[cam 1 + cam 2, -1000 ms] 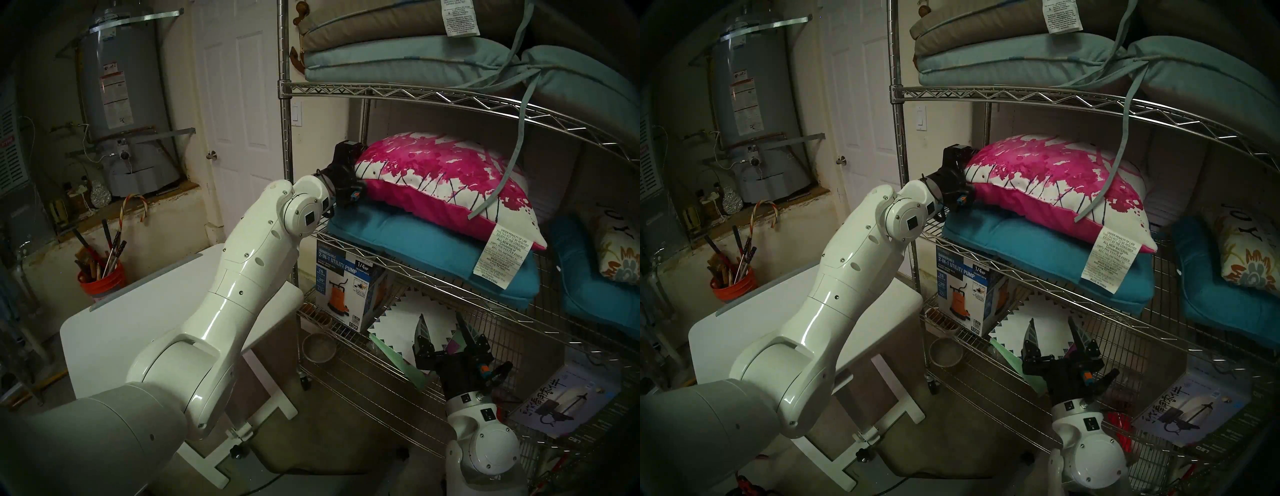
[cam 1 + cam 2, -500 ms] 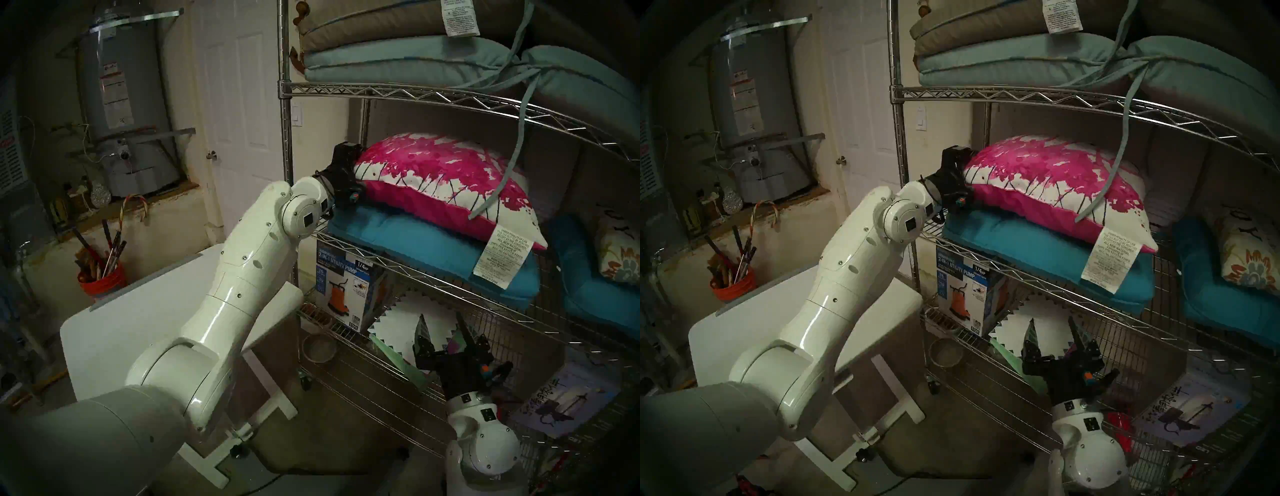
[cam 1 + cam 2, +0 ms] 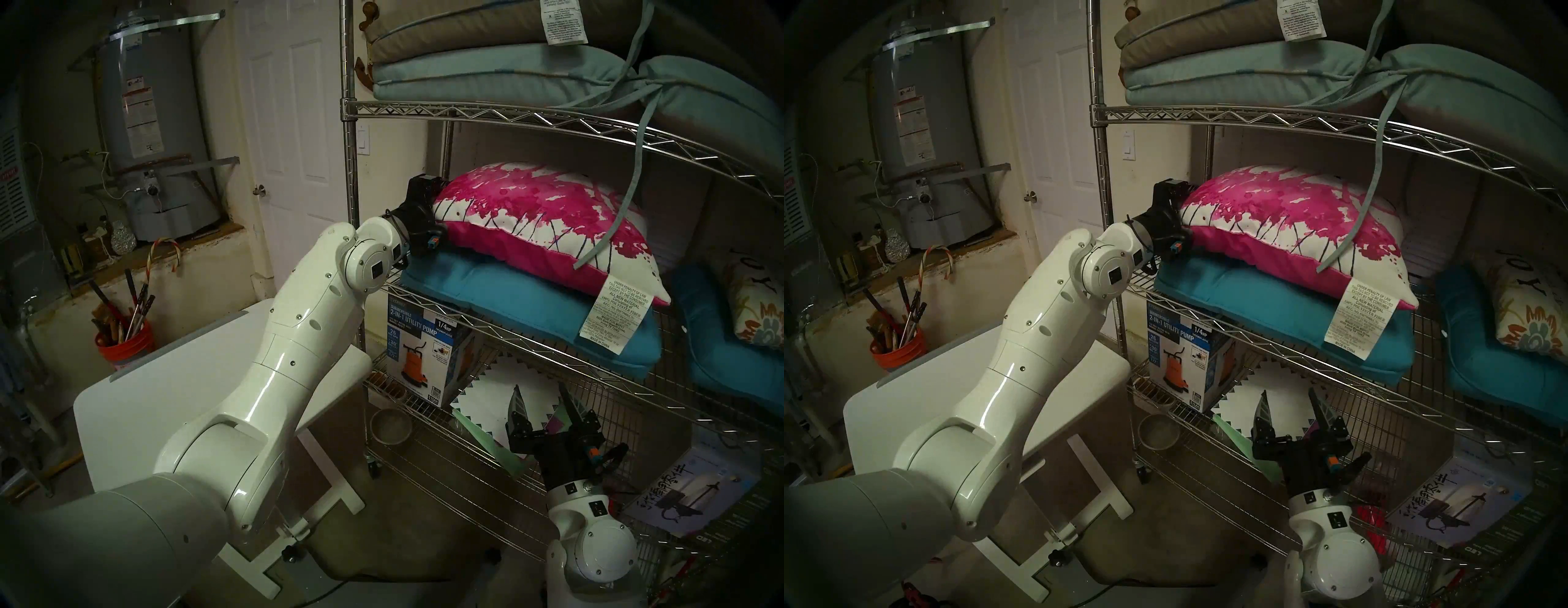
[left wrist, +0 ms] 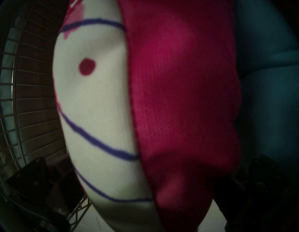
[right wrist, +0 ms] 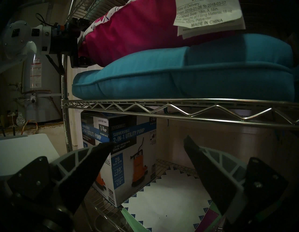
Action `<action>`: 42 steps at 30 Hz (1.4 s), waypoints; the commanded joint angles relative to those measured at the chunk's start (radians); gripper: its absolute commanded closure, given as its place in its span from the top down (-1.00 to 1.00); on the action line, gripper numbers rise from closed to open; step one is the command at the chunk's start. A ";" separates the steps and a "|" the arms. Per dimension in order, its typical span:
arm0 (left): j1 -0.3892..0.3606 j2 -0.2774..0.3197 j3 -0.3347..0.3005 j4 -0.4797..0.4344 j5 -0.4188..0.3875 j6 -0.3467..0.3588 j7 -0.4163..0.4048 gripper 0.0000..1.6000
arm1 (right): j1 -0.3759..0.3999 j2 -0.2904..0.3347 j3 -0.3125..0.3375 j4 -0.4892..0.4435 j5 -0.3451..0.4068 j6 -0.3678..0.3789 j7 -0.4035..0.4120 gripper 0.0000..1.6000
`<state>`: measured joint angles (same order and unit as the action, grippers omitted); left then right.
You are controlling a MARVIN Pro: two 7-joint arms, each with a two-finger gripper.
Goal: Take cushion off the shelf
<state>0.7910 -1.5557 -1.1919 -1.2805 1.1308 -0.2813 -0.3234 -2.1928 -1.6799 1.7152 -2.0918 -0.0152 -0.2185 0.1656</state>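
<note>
Our left gripper (image 3: 428, 214) is at the cushion's (image 3: 547, 220) left end, fingers spread wide around its corner, not yet clamped. The cushion lies on a teal pad (image 3: 530, 314) on the shelf (image 3: 551, 123), long axis running rightward from us. Our right gripper (image 3: 545, 403) hangs open, well below.

Very little differs from a second ago. The left tool (image 3: 432, 212) and the end of the flamingo-print cushion (image 3: 530, 220) that it straddles have crept a shade nearer the front-left post (image 3: 351, 178) of the wire shelf (image 3: 509, 116). Half a second ago the cushion's crown sat just as far below the tier above as it does now.
</note>
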 commanded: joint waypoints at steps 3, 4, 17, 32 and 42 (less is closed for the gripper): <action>-0.018 -0.011 -0.001 -0.027 -0.003 -0.002 0.007 1.00 | 0.000 0.000 -0.001 -0.025 0.000 -0.002 0.001 1.00; -0.018 -0.011 -0.001 -0.027 -0.003 -0.002 0.007 1.00 | 0.000 0.000 -0.001 -0.025 0.000 -0.002 0.001 1.00; -0.018 -0.011 -0.002 -0.027 -0.002 -0.002 0.007 1.00 | 0.000 0.000 -0.001 -0.025 0.000 -0.002 0.001 1.00; -0.019 -0.012 -0.002 -0.023 -0.002 -0.004 0.007 1.00 | 0.047 0.073 -0.161 -0.174 -0.242 0.044 -0.118 1.00; -0.019 -0.012 -0.002 -0.023 -0.002 -0.004 0.007 1.00 | -0.079 0.075 -0.177 -0.305 -0.463 0.041 -0.239 1.00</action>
<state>0.7923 -1.5559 -1.1935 -1.2810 1.1311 -0.2835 -0.3234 -2.1924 -1.6085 1.5508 -2.3014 -0.3814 -0.1513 -0.0087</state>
